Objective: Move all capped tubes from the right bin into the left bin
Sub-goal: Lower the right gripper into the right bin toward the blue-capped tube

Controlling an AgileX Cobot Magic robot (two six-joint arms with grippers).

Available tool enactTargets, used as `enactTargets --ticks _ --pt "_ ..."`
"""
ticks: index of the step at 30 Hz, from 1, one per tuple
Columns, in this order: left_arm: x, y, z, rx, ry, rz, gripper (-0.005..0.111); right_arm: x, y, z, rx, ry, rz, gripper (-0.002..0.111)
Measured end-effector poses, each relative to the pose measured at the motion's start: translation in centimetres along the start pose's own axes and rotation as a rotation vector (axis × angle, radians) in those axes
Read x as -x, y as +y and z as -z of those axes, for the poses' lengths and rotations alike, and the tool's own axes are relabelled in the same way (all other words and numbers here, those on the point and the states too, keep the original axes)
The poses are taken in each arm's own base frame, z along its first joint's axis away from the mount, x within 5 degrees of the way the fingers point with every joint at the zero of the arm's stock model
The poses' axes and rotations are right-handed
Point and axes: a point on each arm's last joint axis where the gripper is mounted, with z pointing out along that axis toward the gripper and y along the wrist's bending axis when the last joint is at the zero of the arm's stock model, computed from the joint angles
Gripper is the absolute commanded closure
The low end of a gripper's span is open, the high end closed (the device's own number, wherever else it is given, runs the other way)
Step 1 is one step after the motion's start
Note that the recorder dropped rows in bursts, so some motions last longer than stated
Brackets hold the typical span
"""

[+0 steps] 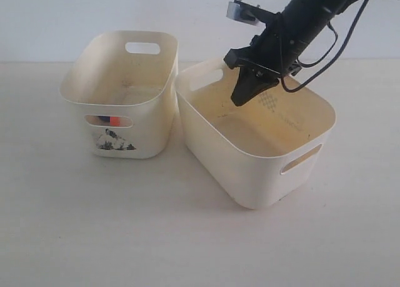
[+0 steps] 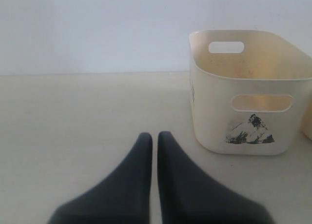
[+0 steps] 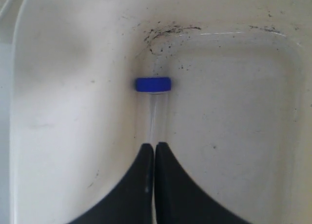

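One blue-capped tube (image 3: 154, 114) lies flat on the floor of the right bin (image 3: 58, 116), beside a wall. Its long axis lines up with the right hand (image 3: 154, 147), blue cap (image 3: 153, 84) pointing away and clear base toward the fingertips. That hand hangs above it, jaws closed and apparently empty. The left hand (image 2: 154, 134), also closed, sits in front of the left bin (image 2: 214, 112). The right arm is nearer.

1. We find no legible word, brand or number in any view.
2. The left bin (image 1: 150, 121) bears a black-and-white picture sticker (image 1: 114, 140) on its front wall, at 6 o'clock from the slot handle (image 1: 107, 120). It shows no readable lettering.
3. The right bin (image 1: 250, 174) bears a diamond of small dots (image 1: 269, 101) on its inner wall. Faint marks (image 1: 292, 122) at 4 o'clock from it are too small to read.
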Motion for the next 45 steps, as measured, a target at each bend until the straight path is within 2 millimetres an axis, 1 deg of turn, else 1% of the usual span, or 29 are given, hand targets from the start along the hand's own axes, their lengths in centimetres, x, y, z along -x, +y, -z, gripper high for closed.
enactTargets --ticks 3,9,12,16,18,21,27,36,38,40,41,44,45 --pt "0.0 0.0 0.0 0.000 0.000 -0.002 0.102 0.0 0.2 0.4 -0.003 -0.009 0.006 0.109" --pt "0.0 0.0 0.0 0.000 0.000 -0.002 0.102 0.2 1.7 2.5 0.001 -0.063 0.028 0.109" --pt "0.0 0.0 0.0 0.000 0.000 -0.002 0.102 0.3 2.5 2.6 0.005 -0.066 0.041 0.109" --pt "0.0 0.0 0.0 0.000 0.000 -0.002 0.102 0.5 3.8 1.3 0.019 -0.038 0.077 0.109" --pt "0.0 0.0 0.0 0.000 0.000 -0.002 0.102 0.5 4.1 0.6 0.026 -0.021 0.089 0.109" --pt "0.0 0.0 0.0 0.000 0.000 -0.002 0.102 0.4 3.5 -0.5 0.027 0.008 0.083 0.109" --pt "0.0 0.0 0.0 0.000 0.000 -0.002 0.102 0.1 1.7 -3.4 0.032 0.073 0.065 0.109" --pt "0.0 0.0 0.0 0.000 0.000 -0.002 0.102 -0.2 0.6 -5.3 0.042 0.116 0.041 0.108" --pt "0.0 0.0 0.0 0.000 0.000 -0.002 0.102 -0.3 0.3 -5.8 0.045 0.127 0.035 0.102" --pt "0.0 0.0 0.0 0.000 0.000 -0.002 0.102 -0.4 0.1 -6.1 0.047 0.133 0.029 0.089" --pt "0.0 0.0 0.0 0.000 0.000 -0.002 0.102 -0.4 0.1 -6.2 0.049 0.134 0.027 0.078" --pt "0.0 0.0 0.0 0.000 0.000 -0.002 0.102 -0.3 0.0 -6.3 0.044 0.127 0.024 0.039" --pt "0.0 0.0 0.0 0.000 0.000 -0.002 0.102 -0.3 -0.1 -6.3 0.039 0.119 0.020 0.031"
